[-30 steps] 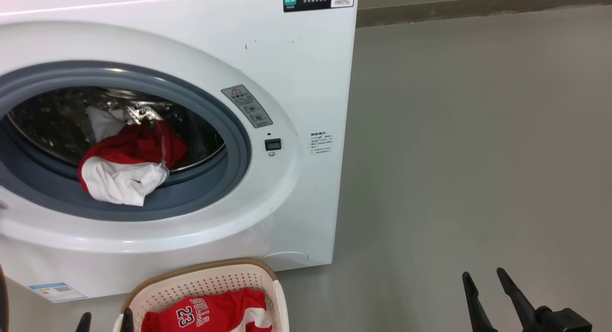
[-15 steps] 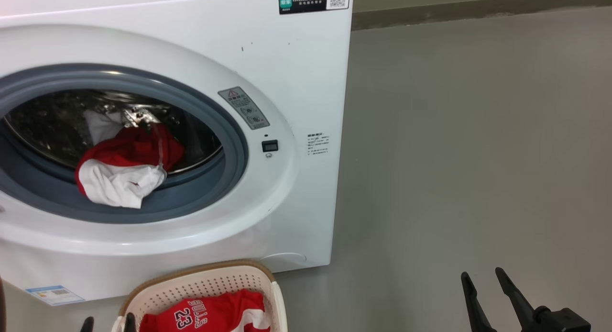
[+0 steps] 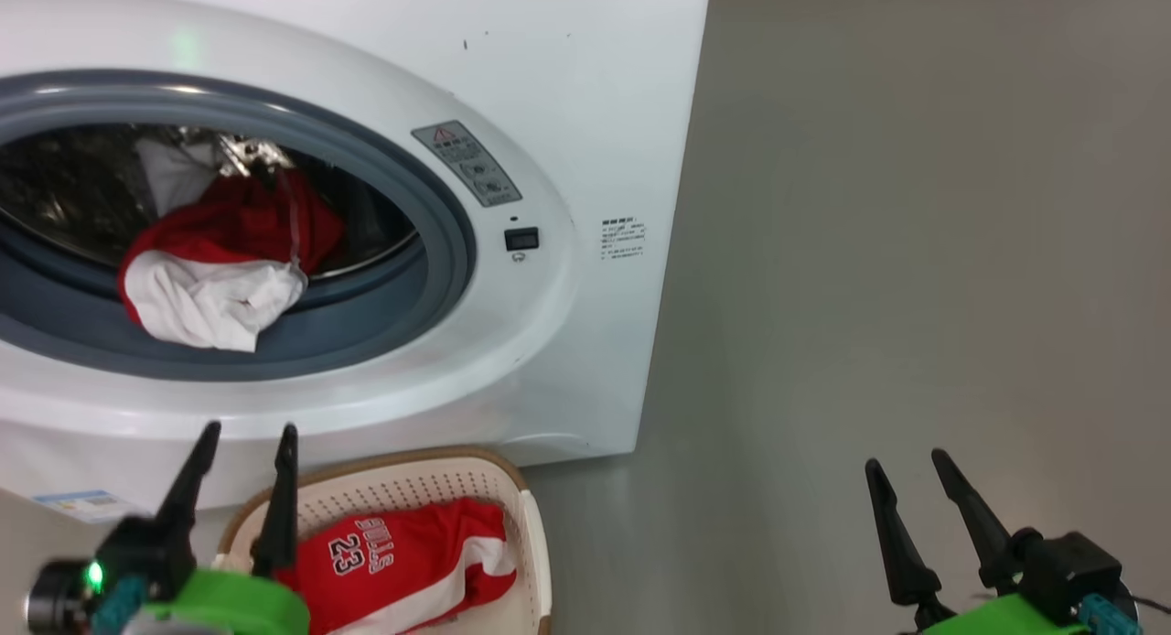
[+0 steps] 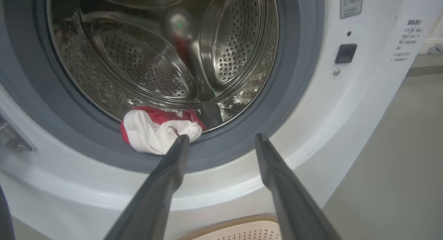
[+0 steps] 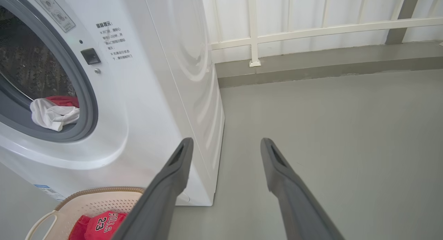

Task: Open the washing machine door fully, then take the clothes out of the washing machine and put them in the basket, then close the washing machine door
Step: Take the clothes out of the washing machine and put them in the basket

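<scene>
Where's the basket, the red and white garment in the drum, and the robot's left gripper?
basket (image 3: 402, 487), head view, perforated cream inner wall.
red and white garment (image 3: 229, 242), head view, its red upper fold.
left gripper (image 3: 251, 426), head view, midway between its two fingertips.

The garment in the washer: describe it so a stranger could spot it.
Find the white washing machine and look into its round opening. A bunched red-and-white garment spills onto the grey rubber ring. Unlike the red jersey in the basket below, it shows no lettering.
</scene>
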Tool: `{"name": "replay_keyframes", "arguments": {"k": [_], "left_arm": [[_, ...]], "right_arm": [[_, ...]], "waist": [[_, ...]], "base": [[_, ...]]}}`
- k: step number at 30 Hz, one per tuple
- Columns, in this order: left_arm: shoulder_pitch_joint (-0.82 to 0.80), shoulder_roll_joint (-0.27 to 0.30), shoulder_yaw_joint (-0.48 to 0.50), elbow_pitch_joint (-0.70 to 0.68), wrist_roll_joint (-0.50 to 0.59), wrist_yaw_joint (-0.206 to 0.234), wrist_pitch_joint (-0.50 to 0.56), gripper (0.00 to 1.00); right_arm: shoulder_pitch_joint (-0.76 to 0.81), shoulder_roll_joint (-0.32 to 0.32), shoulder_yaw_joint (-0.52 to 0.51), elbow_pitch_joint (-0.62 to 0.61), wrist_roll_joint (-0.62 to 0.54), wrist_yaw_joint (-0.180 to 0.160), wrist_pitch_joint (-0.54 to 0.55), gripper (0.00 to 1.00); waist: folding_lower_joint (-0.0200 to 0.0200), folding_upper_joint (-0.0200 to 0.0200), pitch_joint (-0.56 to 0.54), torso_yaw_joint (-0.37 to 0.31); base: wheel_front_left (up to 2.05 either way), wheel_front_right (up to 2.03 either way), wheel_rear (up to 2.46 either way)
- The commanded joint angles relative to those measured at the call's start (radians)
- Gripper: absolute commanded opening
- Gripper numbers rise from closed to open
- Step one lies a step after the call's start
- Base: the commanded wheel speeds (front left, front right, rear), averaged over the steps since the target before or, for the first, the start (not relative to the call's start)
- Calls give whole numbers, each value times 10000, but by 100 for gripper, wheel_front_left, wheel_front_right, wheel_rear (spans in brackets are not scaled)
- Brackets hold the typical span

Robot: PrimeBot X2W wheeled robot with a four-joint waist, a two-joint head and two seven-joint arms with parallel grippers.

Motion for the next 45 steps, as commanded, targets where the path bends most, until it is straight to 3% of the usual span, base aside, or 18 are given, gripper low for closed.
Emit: {"name": "replay_keyframes", "arguments": {"k": [1, 14, 28, 42, 43, 44, 45], "left_arm": [[-1000, 511, 144, 515, 53, 7, -49, 100], [-4729, 2111, -621, 3773, -207, 5, -49, 100], [-7118, 3556, -1626, 6172, -558, 5, -49, 100], [-8831, 4172, -2822, 8157, -400, 4, -49, 100], [-8876, 4187, -2873, 8219, -437, 4, -49, 98], [-8909, 4202, -2921, 8265, -470, 4, -49, 75], [-8931, 4215, -2970, 8302, -496, 4, -49, 45]], "right_arm": [[-482, -133, 304, -266, 97, 73, -65, 100], [-1418, -133, 627, -395, 387, 73, -65, 100], [-1851, -133, 992, -723, 456, 73, -65, 100], [-2120, -133, 1274, -882, 549, 73, -65, 100], [-2135, -133, 1277, -884, 559, 73, -65, 100], [-2144, -133, 1275, -888, 568, 73, -65, 100], [-2149, -133, 1272, -892, 574, 73, -65, 100]], "waist": [[0, 0, 557, -51], [0, 0, 2121, -543], [0, 0, 3351, -1213], [0, 0, 3987, -1429], [0, 0, 3982, -1436], [0, 0, 3974, -1439], [0, 0, 3960, -1441]], "base": [[0, 0, 0], [0, 0, 0], [0, 0, 0], [0, 0, 0], [0, 0, 0], [0, 0, 0], [0, 0, 0]]}}
